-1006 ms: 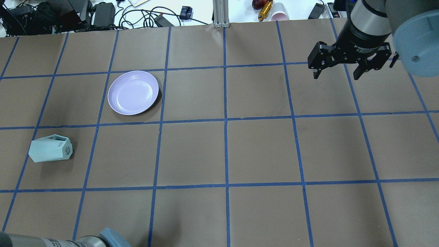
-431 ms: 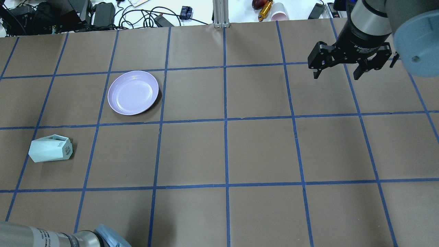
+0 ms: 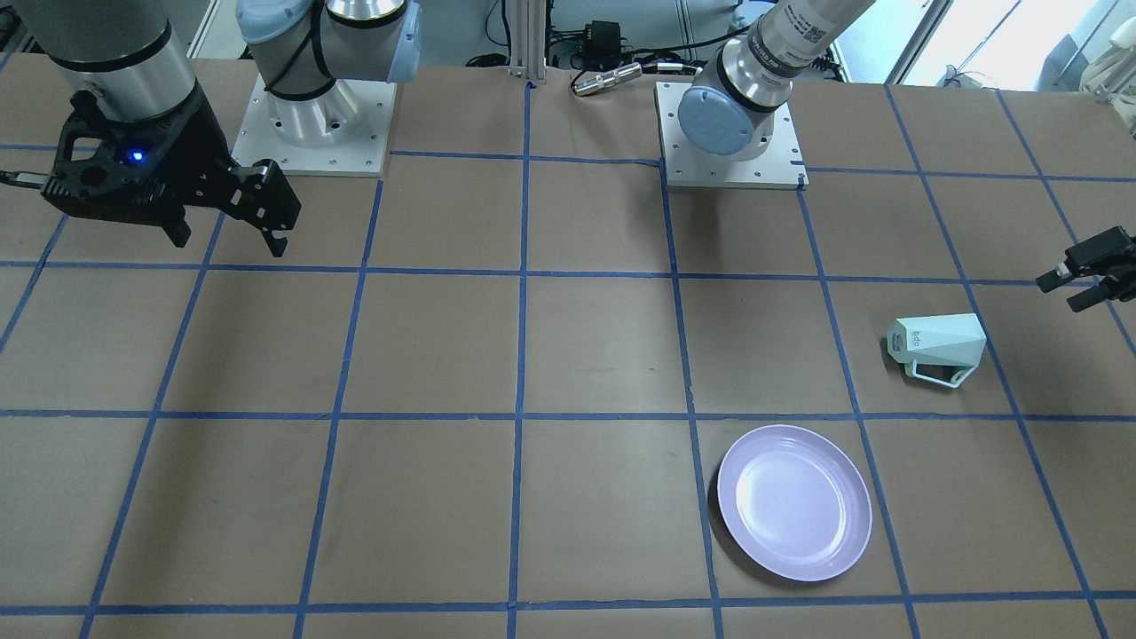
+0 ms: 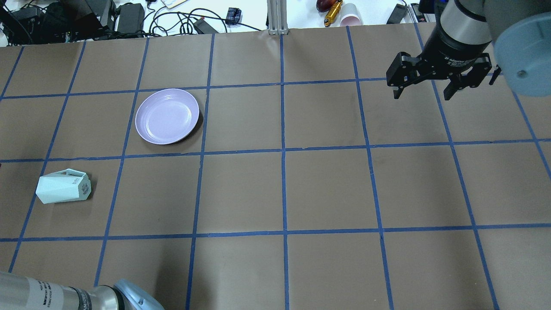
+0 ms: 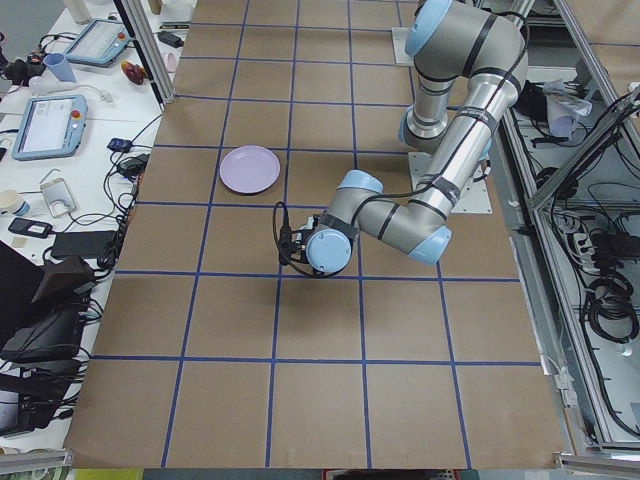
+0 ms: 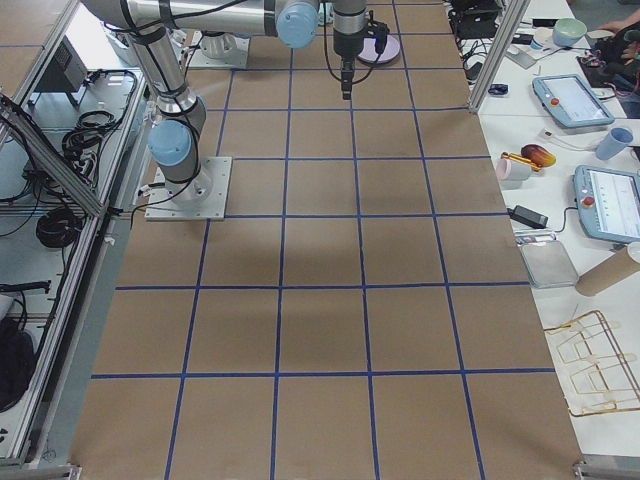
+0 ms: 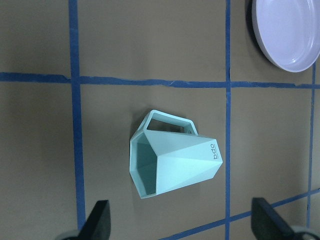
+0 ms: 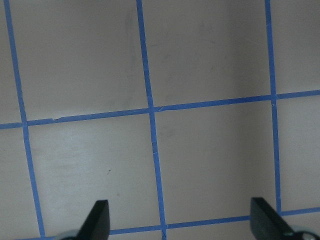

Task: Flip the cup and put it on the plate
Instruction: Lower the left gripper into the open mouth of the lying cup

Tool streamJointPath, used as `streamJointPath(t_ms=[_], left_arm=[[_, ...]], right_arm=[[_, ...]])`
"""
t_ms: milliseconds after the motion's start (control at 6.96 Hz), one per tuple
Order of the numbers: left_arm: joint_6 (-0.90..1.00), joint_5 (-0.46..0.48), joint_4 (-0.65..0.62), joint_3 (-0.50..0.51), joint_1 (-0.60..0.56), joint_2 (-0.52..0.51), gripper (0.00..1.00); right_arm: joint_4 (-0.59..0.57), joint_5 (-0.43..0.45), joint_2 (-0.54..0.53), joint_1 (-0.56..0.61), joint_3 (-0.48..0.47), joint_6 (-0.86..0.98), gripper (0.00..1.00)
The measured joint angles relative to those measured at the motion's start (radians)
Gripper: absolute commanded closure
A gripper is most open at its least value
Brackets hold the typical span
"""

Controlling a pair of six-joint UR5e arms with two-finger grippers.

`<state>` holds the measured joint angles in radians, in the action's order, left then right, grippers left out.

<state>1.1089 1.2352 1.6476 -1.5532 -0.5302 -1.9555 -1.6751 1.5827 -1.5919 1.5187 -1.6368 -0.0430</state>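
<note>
Surface: we see a table point(image 4: 327, 189) covered in brown paper with a grid of blue tape, cables and clutter along its far edge.
Cup: the cup point(image 4: 63, 186) lies on its side in a square near the table's left edge in the overhead view, handle toward the far side, printed base turned toward the middle of the table. It has not shifted over the last second.
Plate: the plate point(image 4: 167, 116) sits bare in the next row of squares, near the cup but apart from it, also unmoved.
Left gripper: the left gripper point(image 3: 1088, 280) hangs just outboard of the cup's mouth end; its wrist camera shows both fingertips point(image 7: 100, 220) spread wide with nothing between them and the cup in the frame's middle.
What changed: the left arm's forearm point(image 4: 51, 295) has pushed further into the overhead view's bottom corner than a second ago.
Meaning: we judge the approach to the cup is under way; no grasp, flip or placement has begun.
Right gripper: the right gripper point(image 4: 424, 92) is parked well apart over bare paper, fingers wide and empty, unchanged.
</note>
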Motion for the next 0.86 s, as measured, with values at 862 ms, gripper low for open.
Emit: streamJointPath(t_ms=[862], left_arm=[[0.103, -0.090, 0.120, 0.001, 0.012, -0.151, 0.00]], right_arm=[[0.000, 0.000, 0.000, 0.000, 0.000, 0.000, 0.00]])
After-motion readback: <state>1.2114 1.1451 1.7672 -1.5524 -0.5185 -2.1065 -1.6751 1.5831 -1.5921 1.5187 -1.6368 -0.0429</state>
